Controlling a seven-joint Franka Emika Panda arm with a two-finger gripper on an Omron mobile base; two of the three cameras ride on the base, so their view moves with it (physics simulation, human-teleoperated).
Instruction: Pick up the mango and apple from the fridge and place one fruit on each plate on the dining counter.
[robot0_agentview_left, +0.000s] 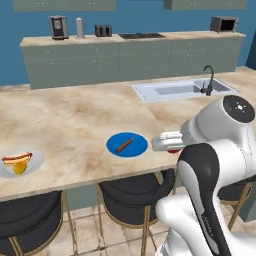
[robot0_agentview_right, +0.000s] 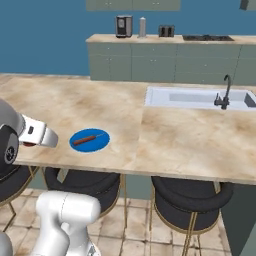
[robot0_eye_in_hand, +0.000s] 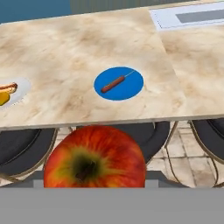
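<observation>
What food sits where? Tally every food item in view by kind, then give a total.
Apple: 1, in the gripper
Mango: 1, on the pale plate
Hot dog in a bun: 1, on that pale plate
Thin brown-red stick: 1, on the blue plate
Total: 4

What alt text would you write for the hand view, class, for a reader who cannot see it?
A red apple sits held in the gripper at the bottom, close to the camera. Beyond it a marbled counter carries a blue plate with a thin brown stick on it.
</observation>
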